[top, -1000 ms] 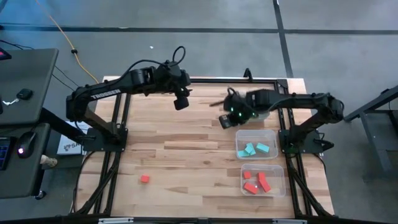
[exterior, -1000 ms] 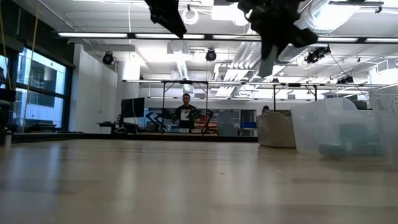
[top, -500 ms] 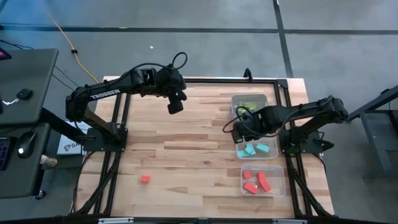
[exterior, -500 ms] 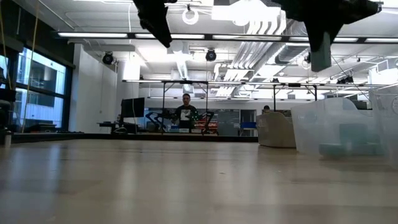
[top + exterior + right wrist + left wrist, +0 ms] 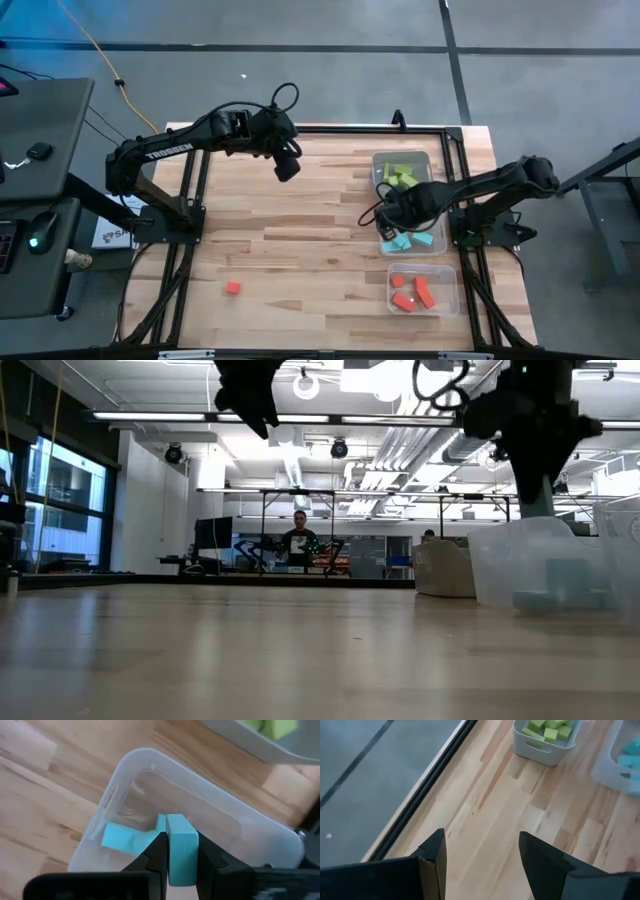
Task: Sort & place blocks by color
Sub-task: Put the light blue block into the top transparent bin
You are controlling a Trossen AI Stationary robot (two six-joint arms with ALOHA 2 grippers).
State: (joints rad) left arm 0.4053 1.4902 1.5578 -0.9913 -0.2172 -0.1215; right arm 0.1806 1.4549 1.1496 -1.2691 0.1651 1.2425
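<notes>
My right gripper [image 5: 388, 222] hangs over the left end of the clear middle bin [image 5: 430, 228] and is shut on a light blue block [image 5: 181, 849]. More light blue blocks [image 5: 118, 839] lie on that bin's floor. Lime green blocks [image 5: 400, 173] fill the far bin, and red-orange blocks [image 5: 411, 292] lie in the near bin. One red-orange block [image 5: 232, 288] rests on the table at the near left. My left gripper [image 5: 480, 855] stands open, high over the table's far middle [image 5: 287, 170], with nothing between its fingers. My right gripper pinches the light blue block between its two fingers [image 5: 159, 851], on two opposite faces [image 5: 172, 857]. The fingers point down from above. The block is lifted clear and hangs over the inside of the middle bin.
The three clear bins [image 5: 545, 565] stand in a row along the table's right side. A black frame [image 5: 330, 128] runs along the table's far edge. Bare wood [image 5: 290, 240] spreads over the middle and left of the table.
My right gripper has carried the light blue block from the table's far middle toward the near edge and down, ending over the middle bin; the far green bin has come into view. My left gripper has rolled a little at the wrist.
</notes>
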